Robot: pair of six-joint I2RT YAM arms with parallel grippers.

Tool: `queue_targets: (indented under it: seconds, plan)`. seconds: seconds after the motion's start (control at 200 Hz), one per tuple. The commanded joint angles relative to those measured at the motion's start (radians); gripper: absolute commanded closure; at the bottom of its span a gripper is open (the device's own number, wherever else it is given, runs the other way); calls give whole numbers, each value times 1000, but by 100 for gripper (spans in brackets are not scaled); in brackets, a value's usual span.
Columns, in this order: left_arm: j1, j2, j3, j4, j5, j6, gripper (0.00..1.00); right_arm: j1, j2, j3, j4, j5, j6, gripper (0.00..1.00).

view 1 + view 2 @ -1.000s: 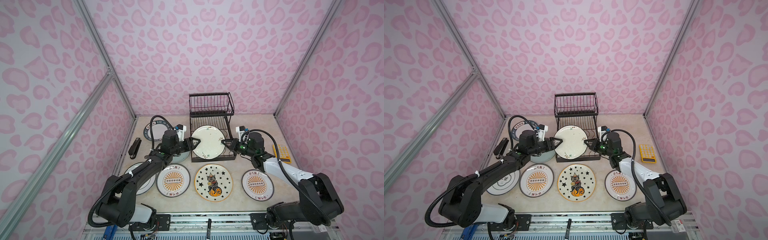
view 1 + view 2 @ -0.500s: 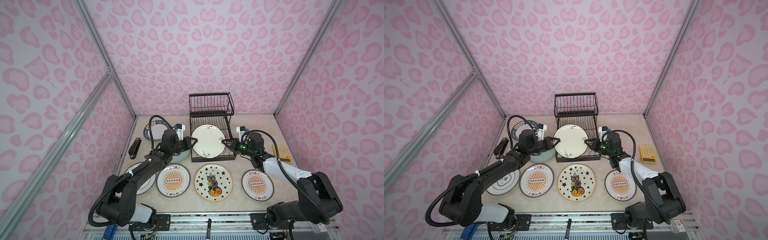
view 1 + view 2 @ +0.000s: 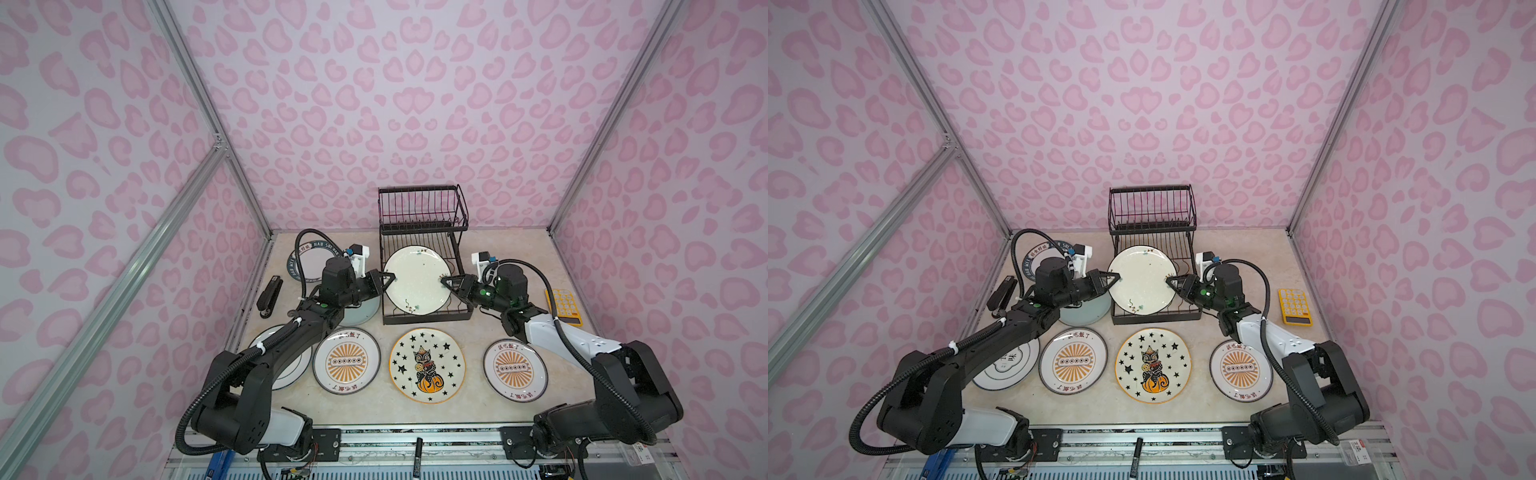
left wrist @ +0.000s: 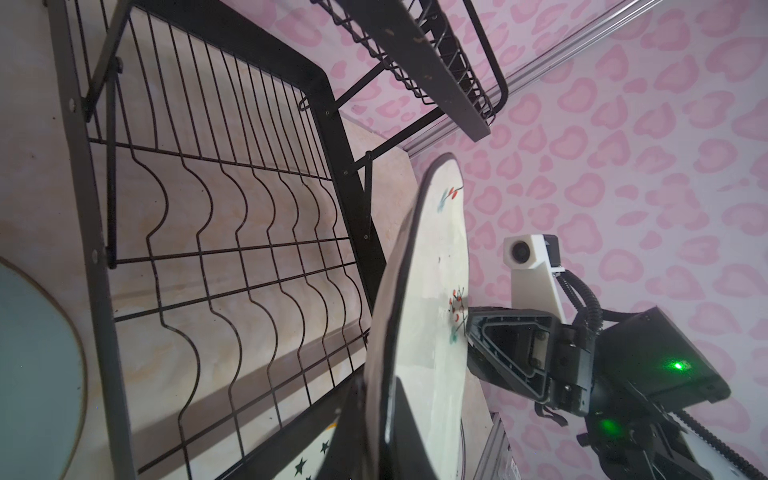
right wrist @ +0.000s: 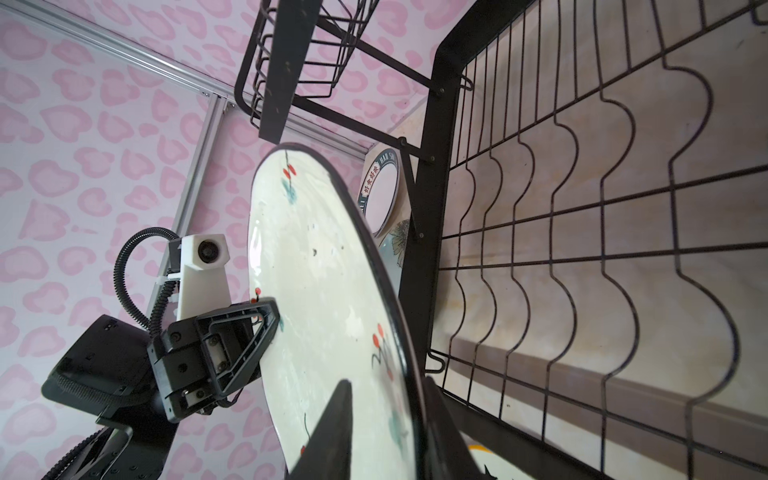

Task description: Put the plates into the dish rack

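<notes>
Spreading flat and smooth under everything, a sand-coloured table [image 3: 511,249] is seen. At its back the dish rack [image 3: 422,227] is set. It is made of thin black wire, with a basket on top and a tray of wavy bars below.

A round, shiny white plate [image 3: 417,279] with tiny red and green flowers and a dark rim is held up on its edge, tipped a little, over the front of that lower tray. Whether it sits in a slot cannot be told. Its left rim is pinched tight by the jaws of the left gripper [image 3: 388,277]. Its right rim is straddled by the jaws of the right gripper [image 3: 444,281]; whether they press on it cannot be told.

Six more round plates are laid flat on the table. In front of the rack, a star-and-cat plate [image 3: 428,365] is placed between the left sunburst plate [image 3: 346,360] and the right sunburst plate [image 3: 514,368]. A ringed white plate [image 3: 1007,365] and a pale teal plate [image 3: 1084,318] are partly hidden under the left arm. A lettered plate [image 3: 305,259] is seen at the back left.

A yellow calculator [image 3: 563,305] with square keys is laid right of the rack. A long black stapler [image 3: 269,297] is laid by the left edge.
</notes>
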Motion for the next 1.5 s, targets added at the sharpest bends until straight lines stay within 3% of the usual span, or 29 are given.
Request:
queue_targets:
  seconds: [0.0, 0.5, 0.765, 1.05, 1.305, 1.435, 1.495]
  plan:
    - [-5, -6, 5, 88, 64, -3, 97, 9, -3, 9, 146, -93, 9, 73]
    - [-5, -15, 2, 98, 64, -1, 97, 31, 16, 16, 166, -97, 16, 81]
    - [-5, -8, 3, 74, 64, 8, 97, 34, 21, 13, 189, -98, 33, 100]
    - [-5, -11, 5, 44, 58, 26, 97, 36, 15, 12, 195, -100, 33, 100]
    - [-5, -17, 5, 18, 57, 44, 72, 35, -1, -2, 216, -89, 34, 100]
    - [-5, -29, -1, 10, 55, 51, 65, 30, -6, -10, 209, -82, 29, 100]
    - [-5, -35, -1, 0, 50, 57, 56, 25, -11, -13, 203, -75, 25, 100]
